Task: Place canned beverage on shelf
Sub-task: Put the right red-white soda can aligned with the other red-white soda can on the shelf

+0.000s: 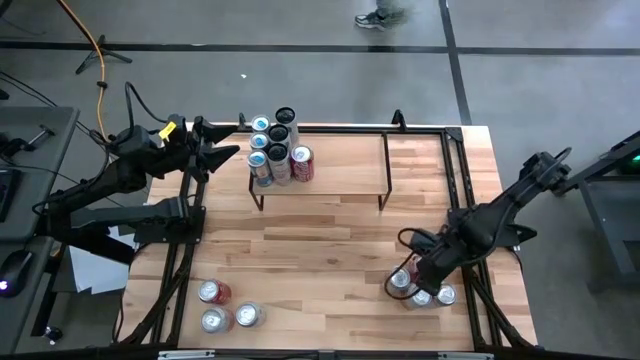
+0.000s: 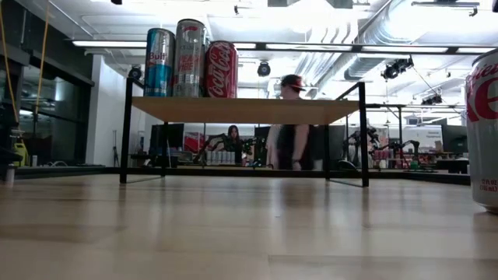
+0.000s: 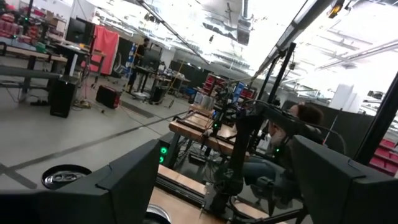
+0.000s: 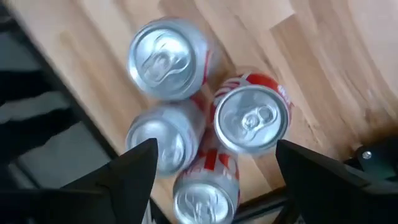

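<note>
From above, my right gripper (image 1: pixel 412 281) hangs over a cluster of upright aluminium cans (image 1: pixel 422 290) near the right front corner of the light wood tabletop (image 1: pixel 330 250); my left gripper (image 1: pixel 215 150) waits beside the left end of the low wood-topped shelf with black rod legs (image 1: pixel 340 165), where seven cans stand (image 1: pixel 277 152). The low view shows their sides: a blue-silver can (image 2: pixel 159 62), a tall silver one (image 2: pixel 189 58) and a red cola can (image 2: pixel 222 69). My left wrist view shows my fingers (image 3: pixel 134 180) spread apart, holding nothing. My right wrist view shows four can tops, a red-and-white can (image 4: pixel 252 118) between my parted fingers (image 4: pixel 130 174), not gripped.
</note>
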`<control>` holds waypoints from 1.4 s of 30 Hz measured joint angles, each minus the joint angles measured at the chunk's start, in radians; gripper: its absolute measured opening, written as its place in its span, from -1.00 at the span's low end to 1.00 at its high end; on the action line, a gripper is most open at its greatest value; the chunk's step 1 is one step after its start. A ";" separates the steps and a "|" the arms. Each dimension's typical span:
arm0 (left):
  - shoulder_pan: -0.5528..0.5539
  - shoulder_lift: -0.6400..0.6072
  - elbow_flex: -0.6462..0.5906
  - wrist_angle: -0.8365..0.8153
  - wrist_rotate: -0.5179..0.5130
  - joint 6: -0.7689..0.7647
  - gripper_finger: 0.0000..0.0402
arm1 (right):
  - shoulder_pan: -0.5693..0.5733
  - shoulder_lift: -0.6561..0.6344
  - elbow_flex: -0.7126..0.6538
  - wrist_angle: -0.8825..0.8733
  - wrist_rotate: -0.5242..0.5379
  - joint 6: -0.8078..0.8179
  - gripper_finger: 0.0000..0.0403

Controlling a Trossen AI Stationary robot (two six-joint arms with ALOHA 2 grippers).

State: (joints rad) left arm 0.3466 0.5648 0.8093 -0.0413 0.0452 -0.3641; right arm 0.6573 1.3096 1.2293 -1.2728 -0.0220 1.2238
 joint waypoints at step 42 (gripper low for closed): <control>0.000 0.000 0.000 0.005 0.034 0.026 0.52 | -0.053 0.325 -0.029 -0.096 -0.117 0.171 0.55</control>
State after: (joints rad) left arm 0.3466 0.5648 0.8089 -0.0358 0.0795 -0.3382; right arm 0.6039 1.6350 1.2000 -1.3691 -0.1388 1.3952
